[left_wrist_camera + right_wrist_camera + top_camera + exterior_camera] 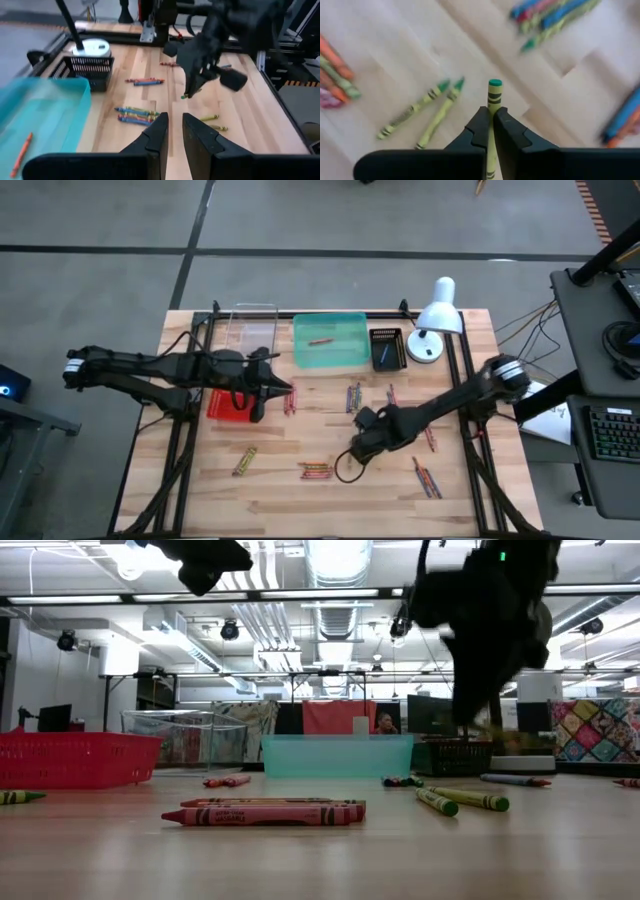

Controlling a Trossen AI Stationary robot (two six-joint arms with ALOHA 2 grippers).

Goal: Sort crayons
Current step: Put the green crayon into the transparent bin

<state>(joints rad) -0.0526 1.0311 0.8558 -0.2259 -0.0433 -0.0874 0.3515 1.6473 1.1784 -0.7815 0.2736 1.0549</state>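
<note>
My right gripper (490, 120) pinches a yellow-green crayon (493, 97) at frame centre (thin hold); a fast swing could slip it.

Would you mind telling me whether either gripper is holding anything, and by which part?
The right gripper pinches a yellow-green crayon along its shaft, green tip protruding. The left gripper holds nothing.
</note>
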